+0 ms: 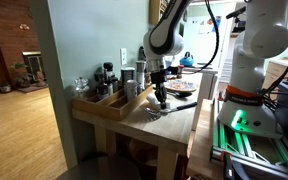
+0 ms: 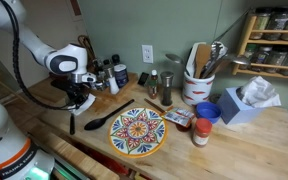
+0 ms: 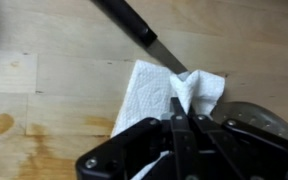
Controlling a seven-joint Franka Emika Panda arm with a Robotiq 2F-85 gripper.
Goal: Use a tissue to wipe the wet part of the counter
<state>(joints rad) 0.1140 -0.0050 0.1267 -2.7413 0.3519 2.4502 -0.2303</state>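
In an exterior view, the gripper point(image 1: 161, 99) hangs low over the counter point(image 1: 179, 128). In an exterior view, it sits at ten o'clock of the patterned plate point(image 2: 137, 131). In the wrist view, its fingers are pinched narrow on a white tissue point(image 3: 144, 98) lying on the wood, with a black utensil point(image 3: 134, 25) at twelve o'clock.

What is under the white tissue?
The tissue lies on the counter, pinched by the shut gripper. Bare wood shows around it, with a darker stain to one side. The wood right beneath is covered.
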